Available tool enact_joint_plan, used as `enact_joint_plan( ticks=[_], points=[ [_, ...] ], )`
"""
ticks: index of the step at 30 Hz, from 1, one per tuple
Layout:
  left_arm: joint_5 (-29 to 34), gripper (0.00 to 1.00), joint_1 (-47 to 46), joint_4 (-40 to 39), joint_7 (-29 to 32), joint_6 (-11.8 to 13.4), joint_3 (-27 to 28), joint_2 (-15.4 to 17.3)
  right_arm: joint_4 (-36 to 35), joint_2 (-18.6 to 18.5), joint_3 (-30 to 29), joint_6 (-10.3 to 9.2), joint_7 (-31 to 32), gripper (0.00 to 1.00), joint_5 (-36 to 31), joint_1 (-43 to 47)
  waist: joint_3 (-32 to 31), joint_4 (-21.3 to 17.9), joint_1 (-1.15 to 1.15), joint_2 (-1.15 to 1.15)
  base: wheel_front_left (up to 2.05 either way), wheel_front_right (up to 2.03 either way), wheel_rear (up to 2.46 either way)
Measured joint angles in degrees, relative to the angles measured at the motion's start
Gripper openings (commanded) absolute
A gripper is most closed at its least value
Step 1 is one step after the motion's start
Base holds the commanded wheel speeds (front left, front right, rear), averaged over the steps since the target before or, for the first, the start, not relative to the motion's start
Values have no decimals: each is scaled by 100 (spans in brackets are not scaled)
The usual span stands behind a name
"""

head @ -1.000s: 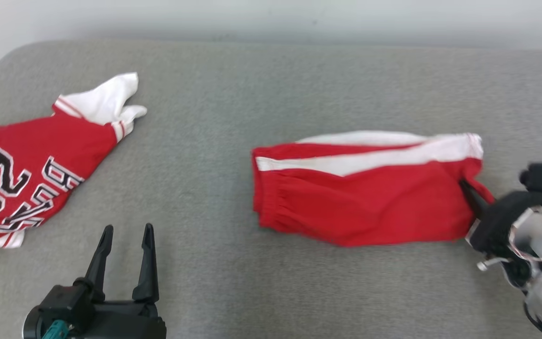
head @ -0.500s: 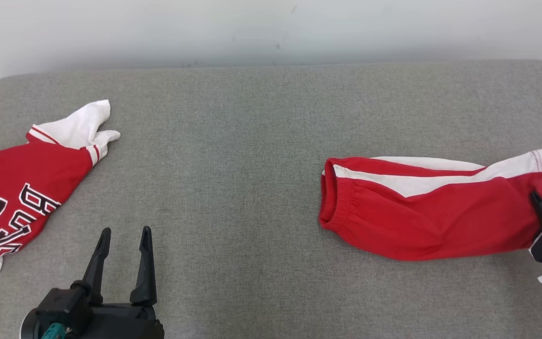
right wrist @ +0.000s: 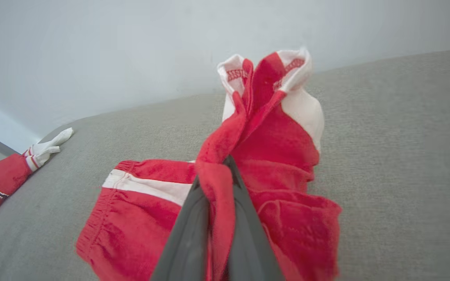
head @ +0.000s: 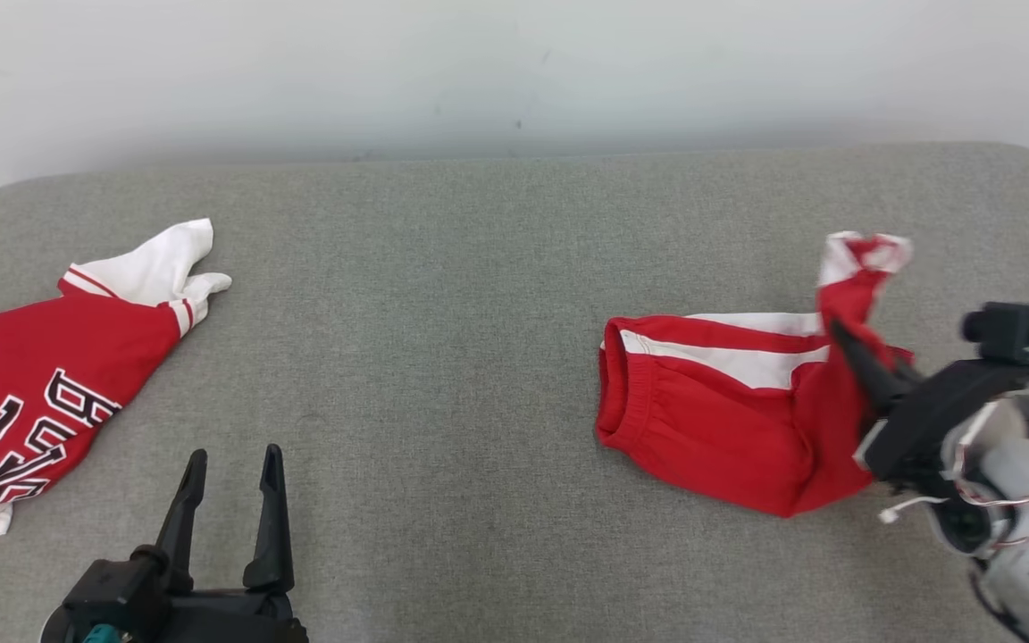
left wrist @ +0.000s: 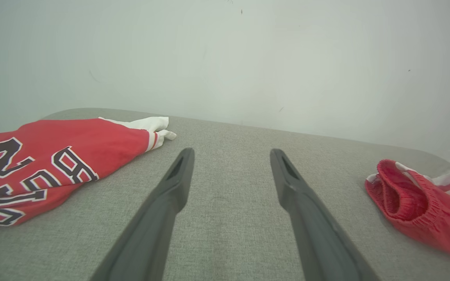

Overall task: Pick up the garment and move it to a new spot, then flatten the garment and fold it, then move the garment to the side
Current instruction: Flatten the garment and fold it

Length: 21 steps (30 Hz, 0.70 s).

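1. Head view: the other cloth, a red jersey with white sleeves and dark white-outlined lettering, lies rumpled at 9 o'clock on the desk [head: 479, 313]. One white sleeve points toward 2 o'clock, and the jersey's far-left part runs out of frame.
2. The left pincer [head: 233, 455] sits at 7 o'clock with its fingers apart and nothing between them. It is near the jersey but not touching it. The left wrist view shows bare desk between the two fingers.
3. The right pincer [head: 840, 332], at 3 o'clock, is clamped on a fold of the garment, a red piece with a white stripe and an elastic hem. In the right wrist view, one end of this cloth stands raised above the fingers while the rest lies on the desk.
4. The two cloths are well apart, with open desk between them at the centre.
5. Judgement on the step in hand: the garment's folding is under way, with one end held up by the right pincer.
6. Judgement on the next move:
   - The right pincer sets the raised end of the garment down and lets go.
   - The left pincer stays still and open, while the right pincer goes on folding the garment.
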Motion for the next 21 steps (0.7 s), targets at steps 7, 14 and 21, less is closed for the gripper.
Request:
enact_joint_plan(
  ticks=[7,14,21],
  points=[
    [-93,100,7,0,0,76,-70,0,-324,584,166,0,75,0,-124,71,-13,99,0,0,0,0,0],
    [-148,100,-15,46,0,101,-212,0,-52,1313,223,0,47,0,-225,197,9,269,0,0,0,0,0],
    [-186,100,-53,64,0,144,-255,-1,120,1454,231,0,-253,100,-412,225,47,332,0,0,0,0,0]
  ],
)
